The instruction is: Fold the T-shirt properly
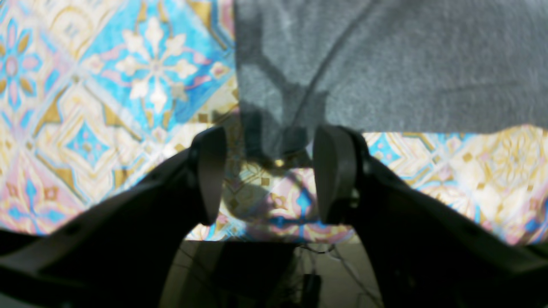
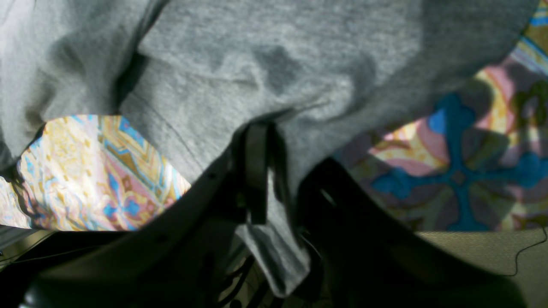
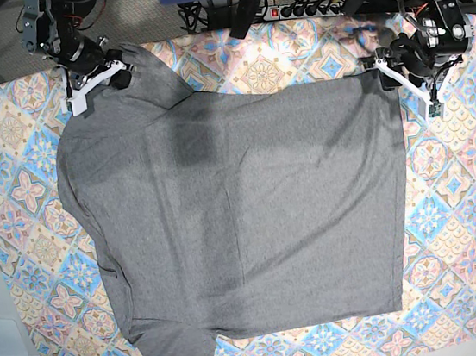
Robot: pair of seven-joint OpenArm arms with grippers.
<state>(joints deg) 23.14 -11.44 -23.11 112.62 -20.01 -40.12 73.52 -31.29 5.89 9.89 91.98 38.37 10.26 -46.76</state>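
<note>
A: What is shown, largest thing first?

B: A patterned tablecloth [image 3: 475, 201] is covered by the grey T-shirt [image 3: 243, 221], spread flat and wide.

A: And the grippers?

B: The right gripper [image 2: 267, 171] is clamped on a bunched corner of fabric. The left gripper [image 1: 267, 171] is held apart, empty, with the shirt's edge just beyond its tips.

A: How should the step be done well?

B: Probably, both corners should be released cleanly, so the cloth is left smooth.

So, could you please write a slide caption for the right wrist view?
Right pincer pinching a fold of the grey T-shirt above the patterned tablecloth.
</note>
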